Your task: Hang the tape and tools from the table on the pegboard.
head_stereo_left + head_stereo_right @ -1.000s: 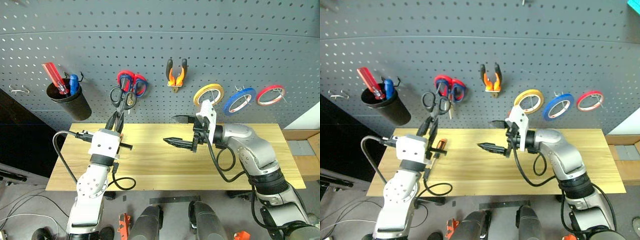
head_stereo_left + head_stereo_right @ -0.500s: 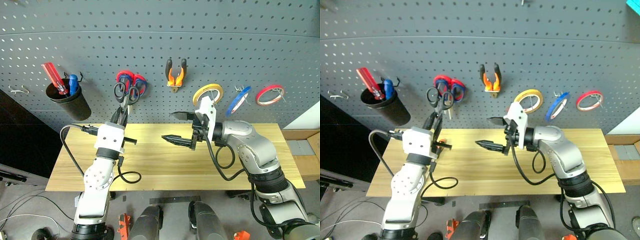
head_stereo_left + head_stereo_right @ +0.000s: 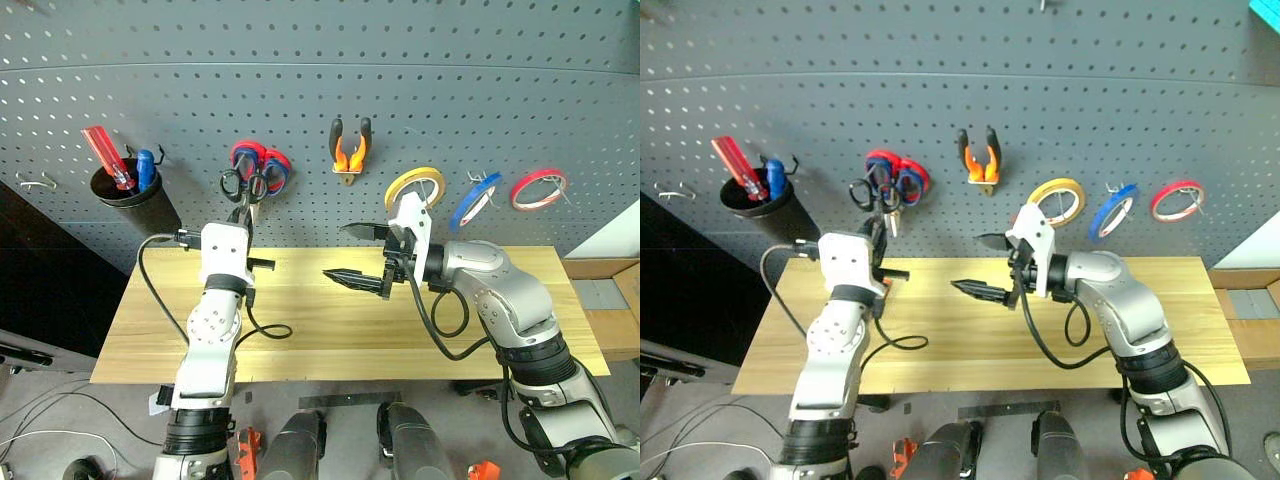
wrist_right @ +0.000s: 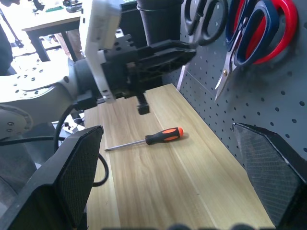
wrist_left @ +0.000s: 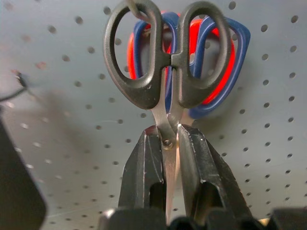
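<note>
One tool was in hand: in the head view the left gripper was clamped on the blades of the black-handled scissors, long axis upright, loops against the pegboard, overlapping the red-and-blue scissors. Right gripper hung wide open over the table, holding nothing, well apart from that hook. Left wrist view: scissors ran straight up from the fingers, a hook tip seemingly just entering one loop, judged not yet seated. Right wrist view: orange-and-black screwdriver lay flat on the wood under the left arm, so the left was nearer it
</note>
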You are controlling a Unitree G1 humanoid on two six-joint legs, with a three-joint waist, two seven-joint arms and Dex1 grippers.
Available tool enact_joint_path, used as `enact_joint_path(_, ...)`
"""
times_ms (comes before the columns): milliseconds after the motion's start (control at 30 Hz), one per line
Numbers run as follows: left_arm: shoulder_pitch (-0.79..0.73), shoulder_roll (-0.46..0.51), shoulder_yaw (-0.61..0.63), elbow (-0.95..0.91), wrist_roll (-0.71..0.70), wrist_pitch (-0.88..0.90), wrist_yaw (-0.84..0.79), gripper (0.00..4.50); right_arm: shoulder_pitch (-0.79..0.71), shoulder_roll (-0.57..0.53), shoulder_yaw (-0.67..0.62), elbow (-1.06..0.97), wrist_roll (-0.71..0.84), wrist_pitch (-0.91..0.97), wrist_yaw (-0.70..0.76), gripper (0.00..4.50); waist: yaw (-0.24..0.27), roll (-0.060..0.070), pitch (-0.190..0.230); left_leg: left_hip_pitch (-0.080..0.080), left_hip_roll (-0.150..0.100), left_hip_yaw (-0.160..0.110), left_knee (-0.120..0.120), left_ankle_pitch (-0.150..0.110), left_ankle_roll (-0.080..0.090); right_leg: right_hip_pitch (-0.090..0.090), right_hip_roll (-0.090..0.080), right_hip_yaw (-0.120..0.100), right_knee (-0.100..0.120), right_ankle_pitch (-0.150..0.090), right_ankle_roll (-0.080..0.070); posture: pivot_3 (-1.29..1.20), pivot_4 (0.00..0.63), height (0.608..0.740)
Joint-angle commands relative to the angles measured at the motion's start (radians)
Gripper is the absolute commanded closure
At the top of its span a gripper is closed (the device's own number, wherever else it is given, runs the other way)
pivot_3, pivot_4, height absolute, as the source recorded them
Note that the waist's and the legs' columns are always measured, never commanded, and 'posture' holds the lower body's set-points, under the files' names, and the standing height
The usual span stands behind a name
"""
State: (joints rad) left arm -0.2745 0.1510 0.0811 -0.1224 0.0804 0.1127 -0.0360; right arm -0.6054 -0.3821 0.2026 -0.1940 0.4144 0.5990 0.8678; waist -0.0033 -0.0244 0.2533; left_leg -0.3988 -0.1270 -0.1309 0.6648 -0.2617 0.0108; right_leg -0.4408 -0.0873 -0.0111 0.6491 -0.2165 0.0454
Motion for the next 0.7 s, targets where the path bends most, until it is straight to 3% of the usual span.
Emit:
enact_joint_path(33, -0.007, -0.002, 0.02, 0.045, -0.067, 0.074, -0.042, 4.03, -0.017, 0.0, -0.004, -0.037, 0.002, -0.001, -0.007, 0.0, -0.003, 0.0, -0.002, 0.0, 0.0, 0.0, 0.0, 0.0, 0.0, 0.0, 0.0, 0.0, 0.0, 0.0, 0.0, -0.03, 0.221, 0.74)
enact_joint_path(433, -0.007, 0.019, 0.035, 0.059, -0.105, 0.092, -0.04, 0.14, -0.004, -0.013, -0.002, -0.056, 0.004, 0.007, -0.022, 0.0, -0.001, 0.0, -0.003, -0.001, 0.0, 0.0, 0.0, 0.0, 0.0, 0.0, 0.0, 0.0, 0.0, 0.0, 0.0, -0.03, 0.214, 0.74)
enact_joint_path(533, 0.049, 0.045, 0.063, 0.032, -0.201, 0.226, -0.126, 0.06, 0.008, -0.03, 0.0, -0.074, 0.012, 0.022, -0.011, 0.0, -0.004, 0.0, -0.003, 0.0, 0.0, 0.0, 0.0, 0.0, 0.0, 0.0, 0.0, 0.001, 0.0, 0.0, 0.0, -0.03, 0.216, 0.74)
enact_joint_path(700, 0.088, 0.165, 0.025, 0.015, -0.215, 0.52, -0.212, 0.06, 0.043, -0.067, 0.039, -0.125, 0.04, 0.084, 0.029, 0.0, -0.006, 0.0, -0.003, 0.0, 0.0, -0.001, 0.0, 0.0, 0.0, -0.001, 0.001, 0.001, 0.0, 0.0, 0.0, -0.03, 0.225, 0.74)
